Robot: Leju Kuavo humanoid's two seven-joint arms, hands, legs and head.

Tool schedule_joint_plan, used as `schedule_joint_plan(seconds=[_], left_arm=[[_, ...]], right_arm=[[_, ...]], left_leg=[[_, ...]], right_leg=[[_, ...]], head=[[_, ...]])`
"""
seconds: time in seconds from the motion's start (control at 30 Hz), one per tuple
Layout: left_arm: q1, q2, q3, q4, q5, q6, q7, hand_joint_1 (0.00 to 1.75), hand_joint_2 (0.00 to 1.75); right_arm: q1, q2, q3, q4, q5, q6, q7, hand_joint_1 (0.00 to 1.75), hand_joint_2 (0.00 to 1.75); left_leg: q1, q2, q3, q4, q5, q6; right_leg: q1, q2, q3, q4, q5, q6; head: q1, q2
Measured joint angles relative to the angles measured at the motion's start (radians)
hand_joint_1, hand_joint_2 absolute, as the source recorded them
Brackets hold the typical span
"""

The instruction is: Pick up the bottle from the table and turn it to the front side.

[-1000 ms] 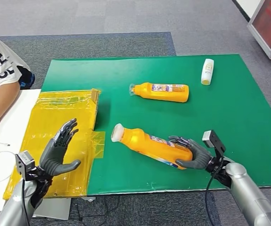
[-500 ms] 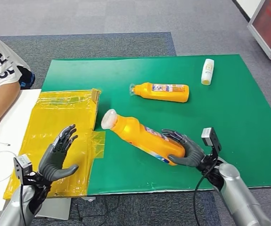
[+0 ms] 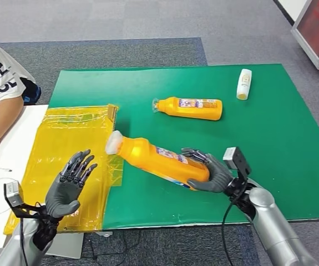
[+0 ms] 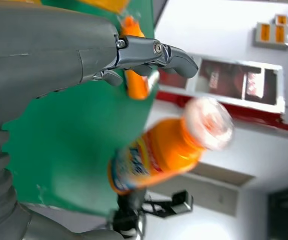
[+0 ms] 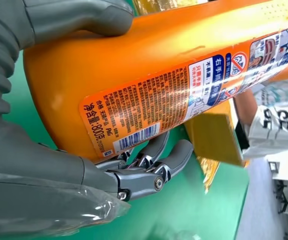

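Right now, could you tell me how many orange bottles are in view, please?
2. One orange bottle is held by the right hand, its cap end toward the yellow bag. The other bottle lies on the green mat, farther back. None appears hidden.

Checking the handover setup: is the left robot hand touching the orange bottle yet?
Apart. The head view shows the left robot hand open over the yellow bag, with a clear gap to the orange bottle, which the right robot hand grips.
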Motion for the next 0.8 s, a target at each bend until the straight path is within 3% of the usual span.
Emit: schedule_joint_plan(seconds=[0.2,0.4,0.8], left_arm=[[-0.07,-0.007,-0.035,0.056,0.072,-0.093,0.022,0.0,1.75],[-0.147,-0.007,-0.056,0.082,0.199,-0.182,0.059,0.0,1.75],[-0.189,-0.003,-0.07,0.09,0.24,-0.158,0.083,0.0,1.75]], right_arm=[[-0.052,0.062,0.093,-0.037,0.145,-0.133,0.012,1.75,1.75],[-0.088,0.117,0.172,-0.038,0.211,-0.204,0.018,1.75,1.75],[-0.083,0.138,0.206,-0.058,0.22,-0.227,0.014,1.75,1.75]], left_leg=[[0.0,0.0,0.0,0.0,0.001,0.0],[0.0,0.0,-0.001,0.0,0.001,0.0],[0.0,-0.001,-0.001,0.0,0.001,0.0]], right_leg=[[0.0,0.0,0.0,0.001,0.0,-0.001],[0.0,-0.001,0.0,0.001,0.001,-0.001],[0.0,-0.001,-0.001,0.0,0.001,-0.001]], head=[[0.0,0.0],[0.0,0.0],[0.0,0.0]])
